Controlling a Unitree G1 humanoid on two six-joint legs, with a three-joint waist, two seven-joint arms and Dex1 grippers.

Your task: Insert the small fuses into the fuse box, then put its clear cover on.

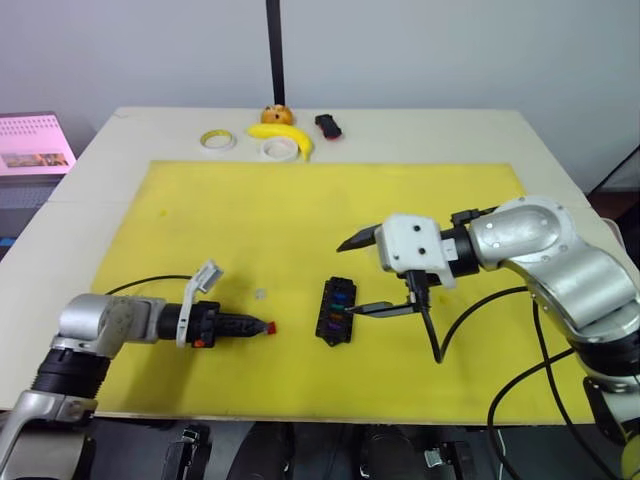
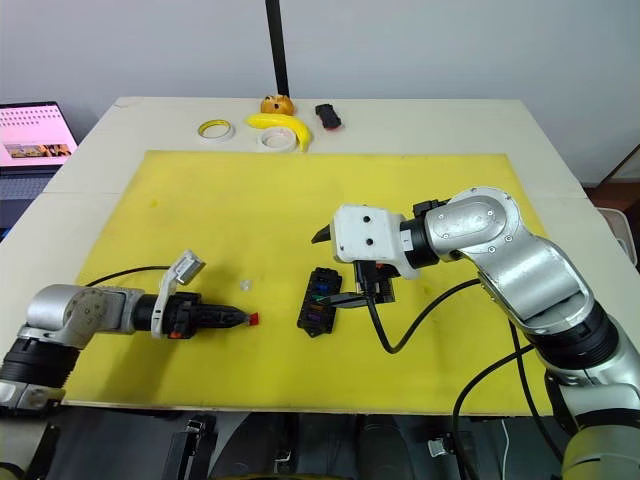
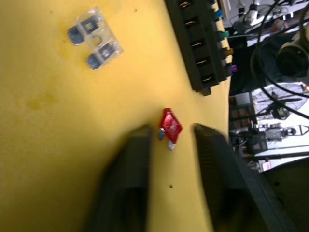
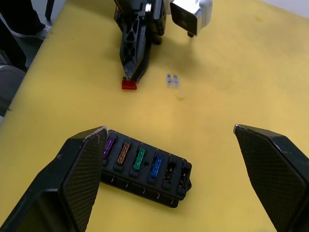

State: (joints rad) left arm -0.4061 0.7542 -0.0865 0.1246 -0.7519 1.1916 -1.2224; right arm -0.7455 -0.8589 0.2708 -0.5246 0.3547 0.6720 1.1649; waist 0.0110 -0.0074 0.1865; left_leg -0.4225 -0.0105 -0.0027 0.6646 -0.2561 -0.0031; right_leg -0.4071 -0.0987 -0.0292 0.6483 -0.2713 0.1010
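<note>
- Step in hand, as I judge it: picking up the red fuse (image 3: 171, 126) for one of the last empty slots.
- Fuse box (image 4: 145, 166) lies on the yellow mat (image 1: 300, 220) of the desk (image 1: 560, 160), mid-front. Four slots filled: purple, amber, green and blue; the two slots at one end look empty.
- Red fuse lies flat on the mat, well left of the box. A grey-clear fuse (image 3: 94, 42) lies beside it, apart.
- Left gripper (image 3: 170, 145): fingers parted just wider than the red fuse, straddling it low over the mat, nothing held. Forearm lies low, pointing toward the box.
- Right gripper (image 4: 169, 154): spread wide, empty, hovering over the box; elbow out to the right, wrist turned in toward the box.
- To do it well: close on the plastic body, not the blades; lift straight and keep blades pointing down for the slot.
- Risk: flat fuse may skid or tilt as the fingers pinch.
</note>
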